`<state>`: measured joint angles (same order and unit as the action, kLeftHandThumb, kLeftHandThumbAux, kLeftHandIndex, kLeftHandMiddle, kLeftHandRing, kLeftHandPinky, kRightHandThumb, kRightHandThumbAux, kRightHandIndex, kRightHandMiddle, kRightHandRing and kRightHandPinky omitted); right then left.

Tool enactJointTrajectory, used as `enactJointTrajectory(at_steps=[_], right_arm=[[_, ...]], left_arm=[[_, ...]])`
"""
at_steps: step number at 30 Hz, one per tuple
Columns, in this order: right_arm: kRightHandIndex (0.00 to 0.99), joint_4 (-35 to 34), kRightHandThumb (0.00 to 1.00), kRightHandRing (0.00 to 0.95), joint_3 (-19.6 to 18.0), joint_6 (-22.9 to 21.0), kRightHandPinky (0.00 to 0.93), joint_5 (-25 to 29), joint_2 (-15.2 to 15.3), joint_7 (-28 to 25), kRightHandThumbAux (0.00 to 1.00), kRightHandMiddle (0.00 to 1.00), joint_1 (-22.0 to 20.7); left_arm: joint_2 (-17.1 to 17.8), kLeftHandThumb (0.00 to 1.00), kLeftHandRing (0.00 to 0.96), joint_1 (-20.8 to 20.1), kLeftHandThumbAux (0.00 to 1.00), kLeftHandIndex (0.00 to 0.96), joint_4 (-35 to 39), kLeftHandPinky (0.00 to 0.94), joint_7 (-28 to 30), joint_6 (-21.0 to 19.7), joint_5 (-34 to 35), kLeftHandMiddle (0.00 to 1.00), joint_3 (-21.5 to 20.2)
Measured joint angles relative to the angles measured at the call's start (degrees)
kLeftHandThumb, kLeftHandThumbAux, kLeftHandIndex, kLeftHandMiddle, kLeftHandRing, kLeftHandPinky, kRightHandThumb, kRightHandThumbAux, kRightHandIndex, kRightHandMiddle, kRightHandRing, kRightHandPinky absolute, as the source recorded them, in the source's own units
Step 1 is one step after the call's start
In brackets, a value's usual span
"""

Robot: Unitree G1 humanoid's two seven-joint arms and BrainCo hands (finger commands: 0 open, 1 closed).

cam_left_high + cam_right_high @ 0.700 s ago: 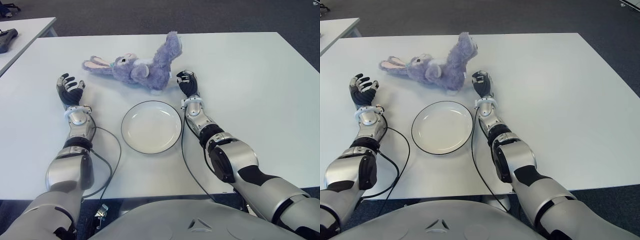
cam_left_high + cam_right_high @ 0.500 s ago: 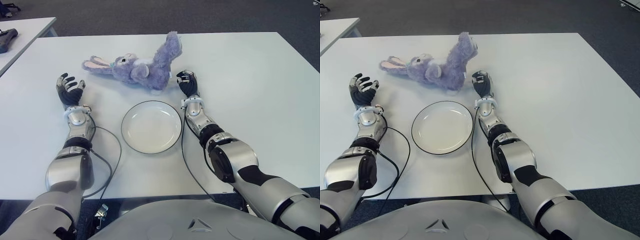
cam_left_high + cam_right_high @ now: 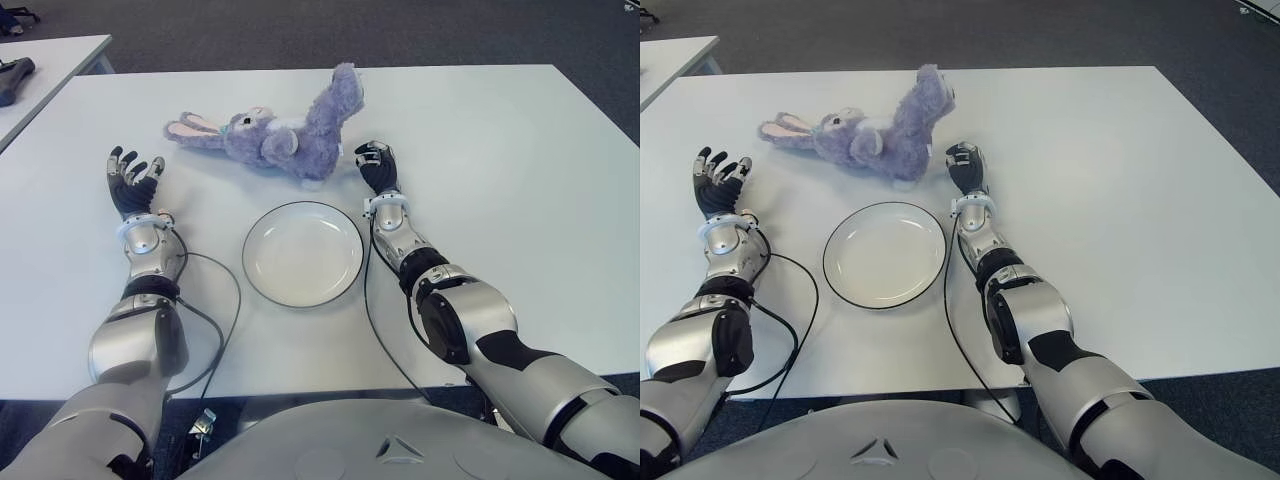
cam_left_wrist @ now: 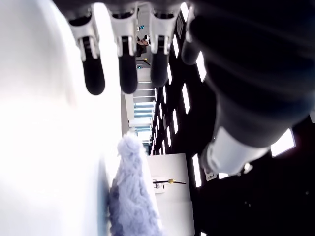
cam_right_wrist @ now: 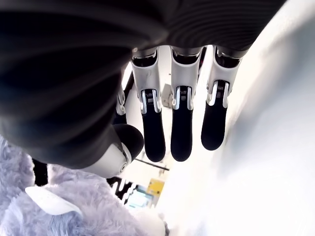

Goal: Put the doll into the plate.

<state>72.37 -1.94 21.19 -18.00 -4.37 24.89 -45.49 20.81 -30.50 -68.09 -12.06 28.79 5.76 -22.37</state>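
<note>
Left hand: at the left of the eye views, middle height, over the white table. Palm faces inward, fingers spread and extended; it holds nothing. The left wrist view confirms straight fingers with only air between them and the doll's fur visible farther off. A black cable loops across the table beside the left forearm, toward the near edge.

Doll: a purple plush rabbit, lying on its side on the table in the upper centre of the frame. Its ears point toward the left, and one limb stands up toward the upper right. It is right of the left hand and well apart from it. It is not in the plate.

Plate: white, round, dark-rimmed, at frame centre just below the doll, with a strip of bare table between them. Nothing lies in it.

Right hand: right of centre, just beside the doll's lower right end and above the plate's upper right rim. The right wrist view shows the fingers bent and loosely parted, thumb held close to the purple fur, nothing clasped. Whether the thumb touches the fur cannot be determined.

A second table occupies the upper left corner.
</note>
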Motion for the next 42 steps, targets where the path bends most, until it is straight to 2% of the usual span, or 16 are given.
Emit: enactJointTrajectory(at_steps=[11,18,25,28,33,42], right_arm=[[0.411,0.00,0.694,0.287,-1.26,-0.23,0.285,0.46,-0.03,-1.19,0.739,0.301,-0.05],[0.412,0.03,0.693,0.287,-1.19,-0.25,0.287,0.34,-0.05,-1.38,0.739,0.303,-0.03],[0.412,0.06,0.693,0.290,-0.36,-0.69,0.287,0.06,-0.07,-1.36,0.739,0.308,-0.03],[0.413,0.06,0.692,0.297,0.03,-0.75,0.302,-0.12,-0.07,-1.19,0.739,0.314,-0.03],[0.413,0.07,0.692,0.305,1.40,-0.82,0.315,-1.13,-0.07,-0.49,0.740,0.321,-0.03],[0.413,0.07,0.693,0.326,2.60,-0.82,0.360,-2.09,-0.08,0.30,0.740,0.331,-0.04]], left_arm=[[1.56,0.273,0.217,0.39,0.713,0.105,-0.72,0.276,0.56,0.00,0.02,0.184,-0.44],[3.31,0.251,0.201,0.84,0.717,0.090,-1.65,0.258,1.05,0.16,-0.75,0.156,0.22],[5.75,0.248,0.166,2.14,0.718,0.068,-1.85,0.203,0.49,0.59,-5.36,0.127,4.34],[6.53,0.214,0.137,2.50,0.693,0.050,-1.85,0.161,0.09,0.70,-6.88,0.102,5.76],[8.78,0.189,0.112,2.89,0.659,0.028,-2.15,0.142,-1.08,1.06,-10.27,0.078,8.97],[12.67,0.209,0.084,3.67,0.600,0.000,-2.43,0.119,-4.61,1.69,-16.56,0.048,15.00]])
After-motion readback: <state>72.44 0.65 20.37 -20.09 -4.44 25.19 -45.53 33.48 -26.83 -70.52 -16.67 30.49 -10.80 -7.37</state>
